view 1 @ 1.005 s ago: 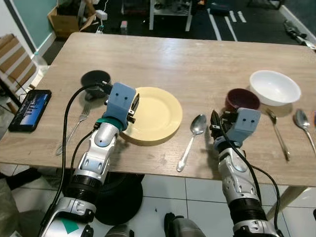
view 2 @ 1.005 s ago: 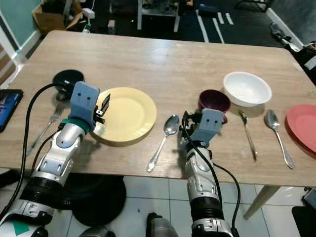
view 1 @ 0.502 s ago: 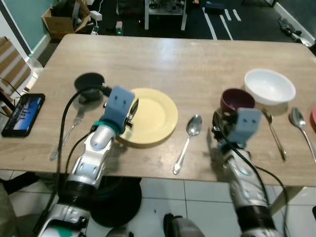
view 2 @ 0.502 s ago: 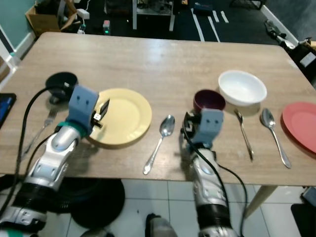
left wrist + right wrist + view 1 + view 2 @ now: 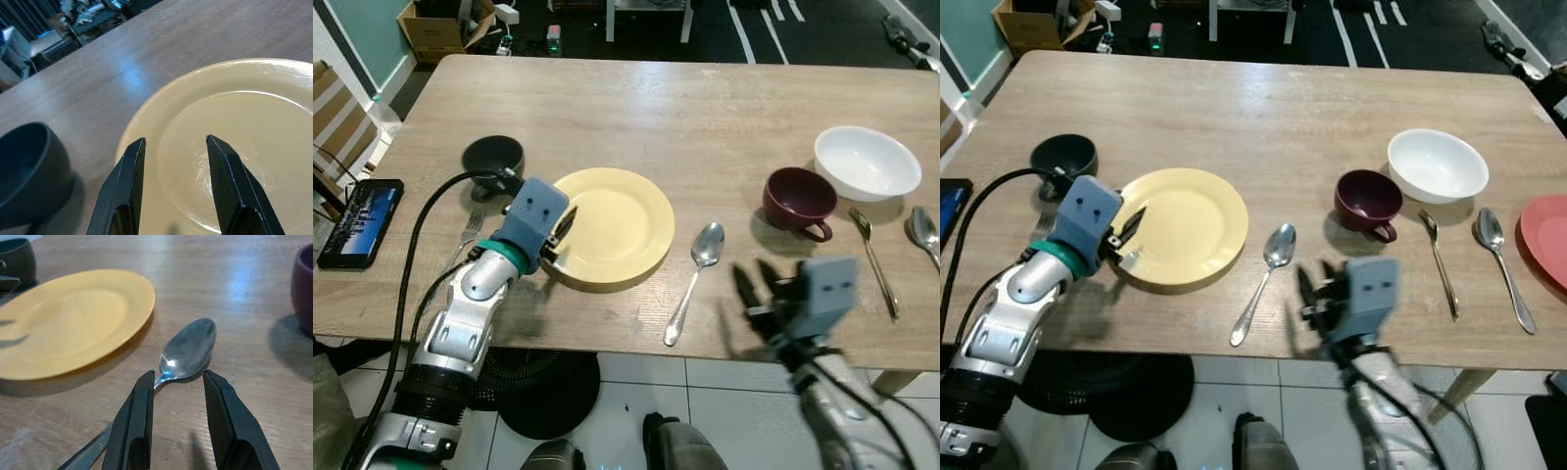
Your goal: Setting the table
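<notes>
A yellow plate (image 5: 617,227) lies on the wooden table (image 5: 666,117) at the front left. My left gripper (image 5: 558,235) is open, its two black fingers (image 5: 128,181) standing over the plate's left rim with nothing between them. A silver spoon (image 5: 696,276) lies just right of the plate. At the table's front edge, right of the spoon's handle, hovers my right gripper (image 5: 754,287), blurred and open. In the right wrist view the spoon's bowl (image 5: 188,350) lies just ahead of its empty fingers (image 5: 134,426).
A black cup (image 5: 494,157) sits behind my left gripper, with a fork (image 5: 468,235) under the arm's cable. A maroon cup (image 5: 796,199), white bowl (image 5: 867,164), second fork (image 5: 873,262), another spoon (image 5: 922,228) and red plate (image 5: 1547,250) fill the right side. A phone (image 5: 354,220) lies far left.
My right gripper has drawn back from beside the maroon cup to the table's front edge. The camera has shifted a little. My left gripper stays at the plate's rim.
</notes>
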{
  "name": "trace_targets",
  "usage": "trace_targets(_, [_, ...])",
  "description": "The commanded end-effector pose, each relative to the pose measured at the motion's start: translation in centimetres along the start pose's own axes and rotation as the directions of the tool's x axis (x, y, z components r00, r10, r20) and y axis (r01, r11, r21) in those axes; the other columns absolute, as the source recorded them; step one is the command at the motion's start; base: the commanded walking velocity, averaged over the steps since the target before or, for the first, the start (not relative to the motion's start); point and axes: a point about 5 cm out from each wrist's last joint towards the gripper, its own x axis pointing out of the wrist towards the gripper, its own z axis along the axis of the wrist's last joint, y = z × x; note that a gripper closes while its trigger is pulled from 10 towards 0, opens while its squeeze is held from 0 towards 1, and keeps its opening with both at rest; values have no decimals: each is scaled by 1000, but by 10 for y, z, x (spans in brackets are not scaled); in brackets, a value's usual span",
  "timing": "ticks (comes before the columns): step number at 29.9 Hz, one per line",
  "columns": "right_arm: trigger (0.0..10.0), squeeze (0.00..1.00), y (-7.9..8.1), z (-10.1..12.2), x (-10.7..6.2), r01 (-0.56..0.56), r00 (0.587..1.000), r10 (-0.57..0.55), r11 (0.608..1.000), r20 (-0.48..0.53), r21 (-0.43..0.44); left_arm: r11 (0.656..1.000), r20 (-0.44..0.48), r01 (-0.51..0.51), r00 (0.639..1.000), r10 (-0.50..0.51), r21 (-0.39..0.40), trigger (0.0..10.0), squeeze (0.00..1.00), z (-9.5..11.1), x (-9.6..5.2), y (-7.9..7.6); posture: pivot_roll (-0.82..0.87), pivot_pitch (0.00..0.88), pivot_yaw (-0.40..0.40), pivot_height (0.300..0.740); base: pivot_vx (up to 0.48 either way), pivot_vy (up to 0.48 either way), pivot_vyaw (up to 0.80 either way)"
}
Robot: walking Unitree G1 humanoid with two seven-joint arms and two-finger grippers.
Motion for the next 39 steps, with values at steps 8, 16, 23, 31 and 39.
trace_targets(8, [10000, 0, 43, -27, 24, -94, 973, 87, 995, -214, -20, 924, 135, 380, 915, -381, 32, 10000, 0, 41, -16, -12, 17, 55, 58, 740, 0, 0, 0])
trace_targets(16, [10000, 0, 37, -37, 22, -32, 954, -20, 985, -301, -169, 935, 135, 354, 926, -354, 24, 10000, 0, 39, -15, -14, 21, 44, 40, 740, 0, 0, 0])
trace_targets(23, [10000, 0, 20, -44, 25, 60, 932, -151, 961, -330, -270, 931, 140, 364, 922, -360, 0, 10000, 0, 42, -17, -16, 19, 41, 37, 740, 0, 0, 0])
trace_targets(31, [8627, 0, 2, -48, 28, 75, 920, -184, 949, -346, -305, 933, 145, 361, 923, -356, -6, 10000, 0, 43, -15, -19, 20, 41, 37, 740, 0, 0, 0])
trace_targets(39, [10000, 0, -10, -46, 31, -77, 945, -46, 931, -323, -357, 933, 148, 360, 924, -353, -18, 10000, 0, 43, -13, -23, 16, 53, 39, 740, 0, 0, 0])
